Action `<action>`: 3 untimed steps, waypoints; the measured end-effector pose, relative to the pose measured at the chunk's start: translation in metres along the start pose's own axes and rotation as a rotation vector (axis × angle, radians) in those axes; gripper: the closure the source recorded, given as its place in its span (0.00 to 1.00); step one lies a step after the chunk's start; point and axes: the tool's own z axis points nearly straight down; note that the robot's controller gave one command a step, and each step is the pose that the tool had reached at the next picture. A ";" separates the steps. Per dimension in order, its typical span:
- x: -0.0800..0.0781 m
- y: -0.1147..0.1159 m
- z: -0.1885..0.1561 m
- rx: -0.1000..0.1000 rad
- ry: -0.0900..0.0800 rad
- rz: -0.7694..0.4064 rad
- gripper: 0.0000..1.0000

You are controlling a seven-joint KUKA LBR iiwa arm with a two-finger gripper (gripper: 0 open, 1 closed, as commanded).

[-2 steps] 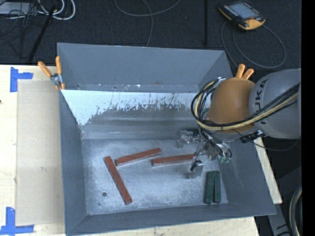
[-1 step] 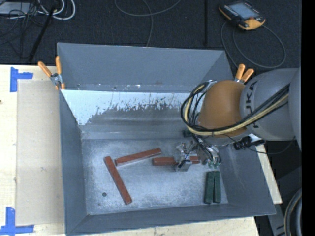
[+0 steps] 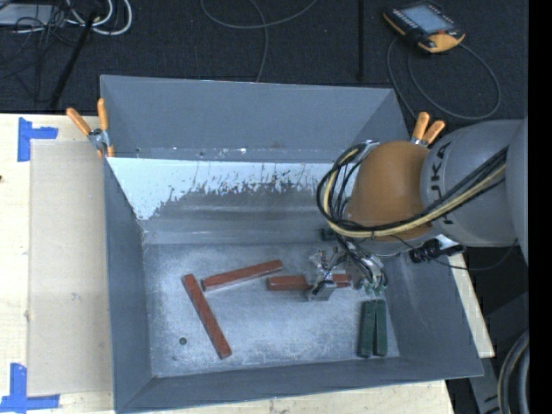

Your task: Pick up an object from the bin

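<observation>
Robotics lab, test cell. Evidence: industrial robot arm with orange wrist cover and bundled cable loops, reaching into grey metal bin. Dark floor behind bin, loose cables strewn across it. Wired orange-and-grey handheld controller with screen lying there.

Three red-brown sticks; two dark green sticks.

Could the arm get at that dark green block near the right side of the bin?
Probably yes. The dark green block lies right next to another one on the bin floor, nothing on it, just beside the gripper, which is over a short brown stick. The sloping right wall is close, though.
</observation>
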 end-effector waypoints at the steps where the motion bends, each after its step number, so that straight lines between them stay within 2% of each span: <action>1: 0.015 -0.047 -0.094 0.000 -0.002 -0.179 1.00; 2: 0.015 -0.047 -0.094 0.000 -0.001 -0.178 1.00; 3: -0.002 -0.077 -0.088 -0.003 -0.003 -0.191 1.00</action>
